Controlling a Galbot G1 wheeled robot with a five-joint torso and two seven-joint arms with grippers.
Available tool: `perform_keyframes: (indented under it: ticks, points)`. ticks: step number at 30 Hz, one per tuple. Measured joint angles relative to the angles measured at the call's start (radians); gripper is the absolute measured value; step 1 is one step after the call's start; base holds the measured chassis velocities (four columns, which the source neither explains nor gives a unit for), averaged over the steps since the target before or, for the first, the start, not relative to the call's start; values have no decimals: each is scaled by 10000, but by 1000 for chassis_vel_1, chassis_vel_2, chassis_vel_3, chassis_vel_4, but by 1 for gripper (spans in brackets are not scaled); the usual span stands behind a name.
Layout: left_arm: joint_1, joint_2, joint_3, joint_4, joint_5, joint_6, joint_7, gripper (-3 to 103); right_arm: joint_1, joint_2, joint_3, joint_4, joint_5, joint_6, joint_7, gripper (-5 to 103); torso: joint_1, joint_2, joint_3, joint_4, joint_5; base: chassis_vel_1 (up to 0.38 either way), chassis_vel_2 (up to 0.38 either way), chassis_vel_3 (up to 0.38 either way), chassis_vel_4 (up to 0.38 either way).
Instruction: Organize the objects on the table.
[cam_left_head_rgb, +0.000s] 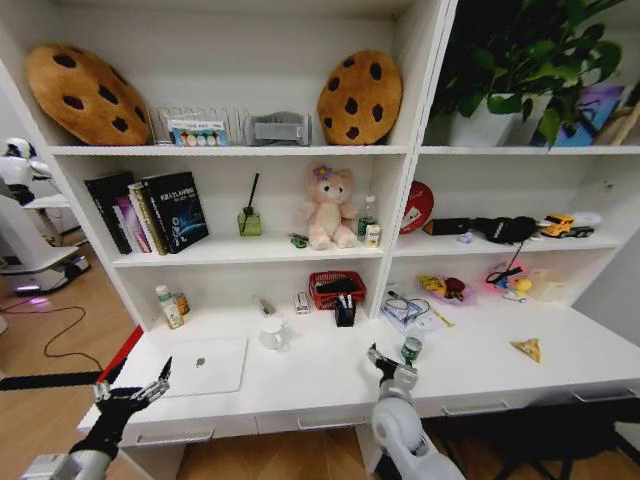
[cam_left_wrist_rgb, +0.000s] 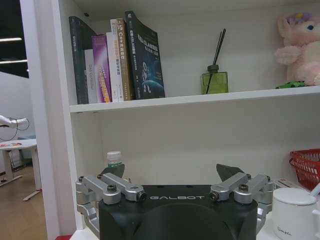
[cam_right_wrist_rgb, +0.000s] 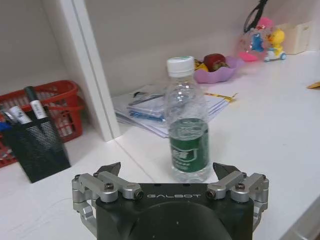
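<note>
A long white desk (cam_left_head_rgb: 300, 385) with shallow front drawers and slim metal handles carries the things. A thin silver laptop (cam_left_head_rgb: 205, 366) lies closed and flat near its left front. A small clear bottle (cam_right_wrist_rgb: 188, 122) with a white cap and green label stands upright near the middle front. Pens (cam_right_wrist_rgb: 33, 103) stand upright in a black mesh cup (cam_right_wrist_rgb: 36, 149) farther back, just beside a red basket (cam_right_wrist_rgb: 64, 102). On the shelf above, a tiny green car (cam_left_wrist_rgb: 291, 84) sits at the plush bear's feet.
</note>
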Motion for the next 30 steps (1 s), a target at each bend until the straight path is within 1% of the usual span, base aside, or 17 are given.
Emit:
perform_keyframes:
  ticks: [4, 7, 11, 18, 19, 20, 21, 23, 24, 26, 28, 30]
  points:
    - [0, 0, 0, 0, 0, 0, 0, 100, 23, -143, 213, -86, 87, 14, 3, 100, 0, 0, 0, 0, 0, 0, 0, 0, 0]
    - [0, 0, 0, 0, 0, 0, 0, 100, 437, -200, 339, -404, 249, 18, -33, 100, 0, -2, 1, 1, 0, 0, 0, 0, 0]
    - [0, 0, 0, 0, 0, 0, 0, 100, 1080, -129, 416, -1002, 288, 7, -266, 100, 1, -3, 1, 2, 0, 0, 0, 0, 0]
    - [0, 0, 0, 0, 0, 0, 0, 100, 1529, -16, 472, -1515, 328, 7, -354, 100, 2, -3, 2, 1, 0, 0, 0, 0, 0]
    - [0, 0, 0, 0, 0, 0, 0, 100, 1622, -15, 526, -1614, 338, 23, -369, 102, 2, -3, 1, 1, -1, 0, 0, 0, 0]
    - [0, 0, 0, 0, 0, 0, 0, 100, 1692, -17, 564, -1656, 338, 43, -378, 98, 2, -3, 2, 2, -1, 0, 0, 0, 0]
    - [0, 0, 0, 0, 0, 0, 0, 100, 1692, -17, 564, -1656, 338, 43, -378, 98, 2, -3, 2, 2, -1, 0, 0, 0, 0]
    - [0, 0, 0, 0, -1, 1, 0, 100, 1787, -41, 608, -1655, 349, 67, -372, 88, 3, -3, 1, 1, -1, 0, 0, 0, 0]
    - [0, 0, 0, 0, -1, 1, 0, 100, 1787, -41, 608, -1655, 349, 67, -372, 88, 3, -3, 1, 1, -1, 0, 0, 0, 0]
    - [0, 0, 0, 0, 0, 0, 0, 100, 1791, -37, 640, -1627, 349, 77, -355, 78, 2, -2, 2, 1, -1, 0, 0, 0, 0]
    - [0, 0, 0, 0, -1, 0, 0, 100, 1781, -30, 647, -1626, 348, 81, -352, 78, 3, -3, 2, 1, -2, 0, 0, 0, 0]
    - [0, 0, 0, 0, 0, 0, 0, 100, 1714, -5, 656, -1629, 330, 105, -349, 66, 2, -2, 1, 1, -1, 0, 0, 0, 0]
